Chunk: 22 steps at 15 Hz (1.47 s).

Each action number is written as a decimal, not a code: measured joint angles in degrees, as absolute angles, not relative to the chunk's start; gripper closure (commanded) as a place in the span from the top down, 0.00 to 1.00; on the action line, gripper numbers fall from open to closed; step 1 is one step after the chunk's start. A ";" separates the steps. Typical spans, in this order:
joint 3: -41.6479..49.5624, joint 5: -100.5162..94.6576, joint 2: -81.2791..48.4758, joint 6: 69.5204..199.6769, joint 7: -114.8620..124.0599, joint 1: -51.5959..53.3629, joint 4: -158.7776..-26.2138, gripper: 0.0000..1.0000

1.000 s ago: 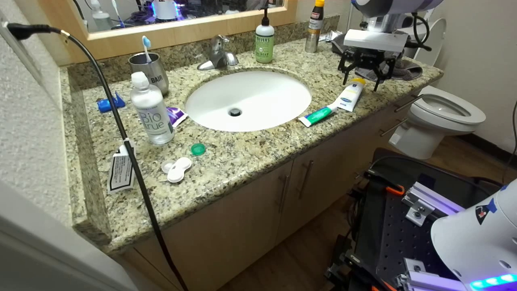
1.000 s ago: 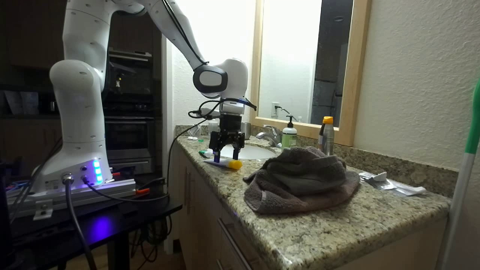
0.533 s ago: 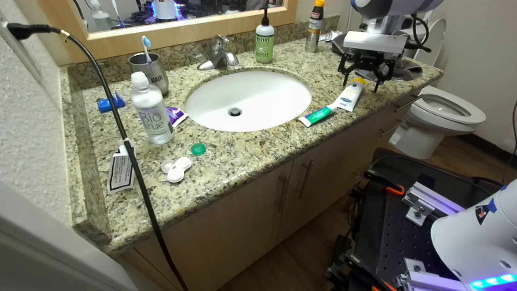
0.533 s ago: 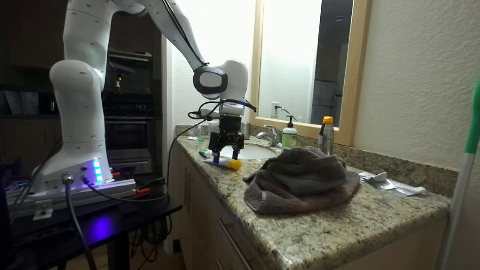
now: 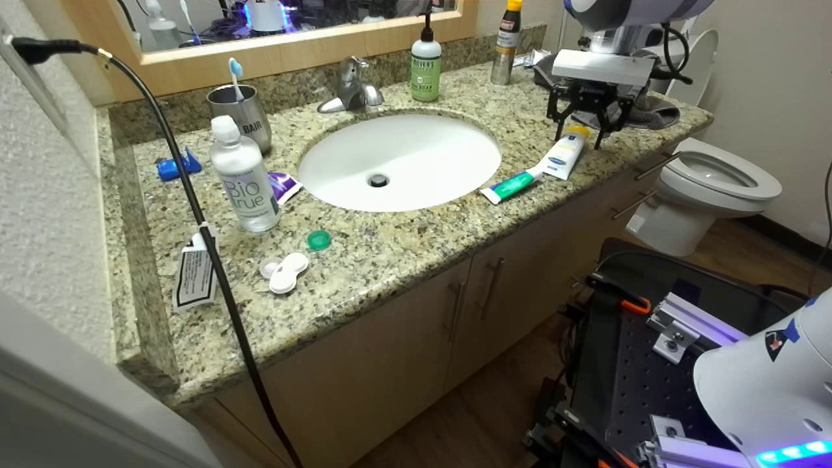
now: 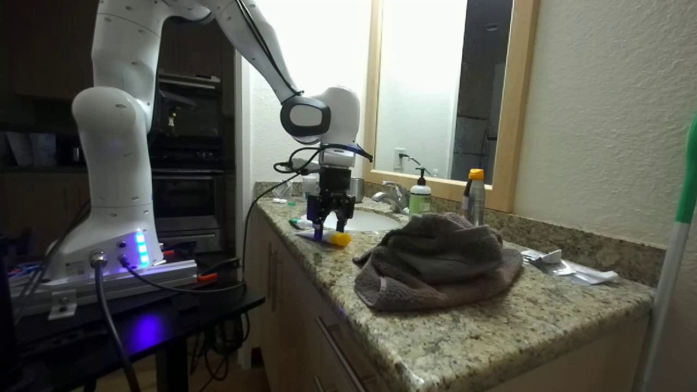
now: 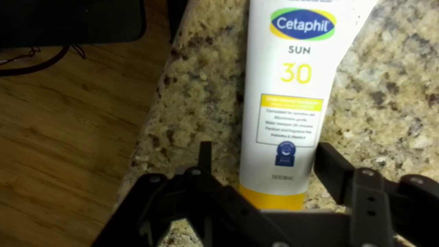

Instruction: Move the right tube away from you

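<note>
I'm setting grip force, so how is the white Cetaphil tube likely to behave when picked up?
The white Cetaphil tube probably yields when squeezed: its body thins to a flat end opposite the yellow cap. That flat end should discourage rolling. Its smooth-looking surface might let it slip.

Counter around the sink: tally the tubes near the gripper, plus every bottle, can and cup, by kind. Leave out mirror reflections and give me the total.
Tubes: 2 (Cetaphil Sun 30 tube, green-and-white tube)
Bottles: 2 (Biotrue bottle, soap pump bottle)
Cans: 1 (yellow-capped can)
Cups: 1 (metal toothbrush cup)
Total: 6
</note>
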<state>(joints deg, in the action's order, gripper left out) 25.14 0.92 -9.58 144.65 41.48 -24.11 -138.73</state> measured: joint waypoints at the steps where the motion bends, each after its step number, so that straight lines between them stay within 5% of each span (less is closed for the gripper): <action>1: 25.14 0.92 -9.58 144.69 41.48 -24.09 -138.73 0.39; 5: 25.14 1.01 -9.50 144.74 41.47 -23.92 -138.70 0.15; 9: 25.14 1.90 -9.26 144.58 41.39 -23.90 -138.51 0.05; 19: 26.50 2.60 -5.22 133.96 42.25 -23.93 -127.22 0.06; 20: 26.50 2.63 -5.30 132.65 43.28 -23.93 -125.54 0.23; 22: 26.43 2.76 -5.19 130.61 43.60 -23.87 -123.60 0.23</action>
